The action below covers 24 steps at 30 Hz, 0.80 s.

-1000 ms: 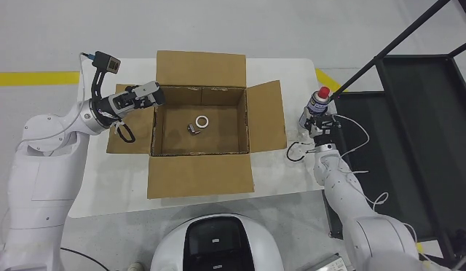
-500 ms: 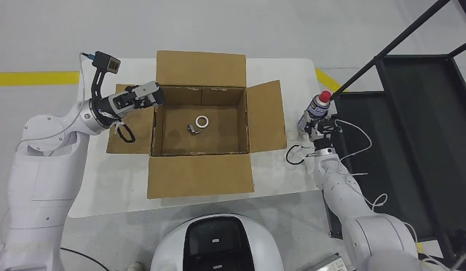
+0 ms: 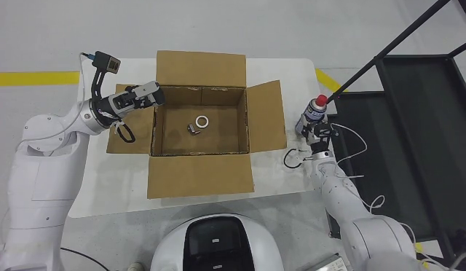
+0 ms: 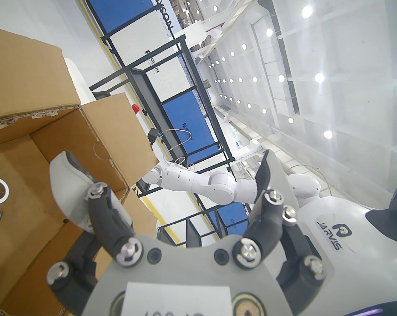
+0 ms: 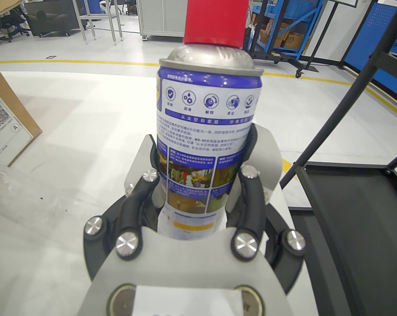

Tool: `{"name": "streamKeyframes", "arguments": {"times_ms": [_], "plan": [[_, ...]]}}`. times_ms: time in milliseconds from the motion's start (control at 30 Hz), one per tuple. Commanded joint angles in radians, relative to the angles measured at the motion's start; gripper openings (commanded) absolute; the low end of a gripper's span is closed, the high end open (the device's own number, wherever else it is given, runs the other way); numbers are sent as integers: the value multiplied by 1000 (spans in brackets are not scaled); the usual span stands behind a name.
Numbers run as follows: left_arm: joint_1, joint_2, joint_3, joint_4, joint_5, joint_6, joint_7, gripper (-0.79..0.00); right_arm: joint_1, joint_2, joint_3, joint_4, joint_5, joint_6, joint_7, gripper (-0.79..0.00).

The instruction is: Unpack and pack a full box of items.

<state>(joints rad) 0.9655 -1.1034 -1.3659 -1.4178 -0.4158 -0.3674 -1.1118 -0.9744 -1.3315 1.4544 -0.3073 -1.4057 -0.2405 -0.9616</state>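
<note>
The right gripper (image 5: 205,141) is clamping the lower body of a spray can (image 5: 209,100), with a finger pressing on each side. The can is standing upright by the right edge of the white table (image 3: 291,74), just beside a black cart (image 3: 408,125); whether its base is touching the tabletop cannot be told. It is wearing a red cap (image 5: 214,14) above a bare silver shoulder. Its label is showing a blue band at the top, a row of 5 round icons, a second blue band with a line of white writing, then blocks of fine print and 4 small colour pictures lower down.

The left gripper (image 4: 165,166) is hanging with its 2 fingers spread wide and nothing between them, at the left wall of the open cardboard box (image 3: 201,175), above the left flap.

The box is sitting in the middle of the table with all 4 flaps folded outward. On its floor a white ring (image 3: 202,122) is lying flat, with a small metal part (image 3: 194,130) just beside it. A white sticker (image 5: 1,129) carrying a square code and small print is showing on the underside of the box's right flap.

A yellow line (image 3: 36,78) is running across the floor beyond the table.
</note>
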Motion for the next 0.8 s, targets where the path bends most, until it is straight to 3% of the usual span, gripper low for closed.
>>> {"name": "streamKeyframes", "arguments": {"times_ms": [0, 33, 67, 467, 767], "plan": [[0, 0, 0, 0, 0, 0, 0, 0, -1, 0, -2, 4, 5, 1, 3, -363], [0, 0, 0, 0, 0, 0, 0, 0, -1, 0, -2, 6, 9, 0, 4, -132], [0, 0, 0, 0, 0, 0, 0, 0, -2, -1, -2, 6, 14, -2, 3, -15], [0, 0, 0, 0, 0, 0, 0, 0, -36, 2, -12, -23, 36, -12, -68, 0], [0, 0, 0, 0, 0, 0, 0, 0, -102, 17, -10, -135, 32, -29, -155, 0]]}}
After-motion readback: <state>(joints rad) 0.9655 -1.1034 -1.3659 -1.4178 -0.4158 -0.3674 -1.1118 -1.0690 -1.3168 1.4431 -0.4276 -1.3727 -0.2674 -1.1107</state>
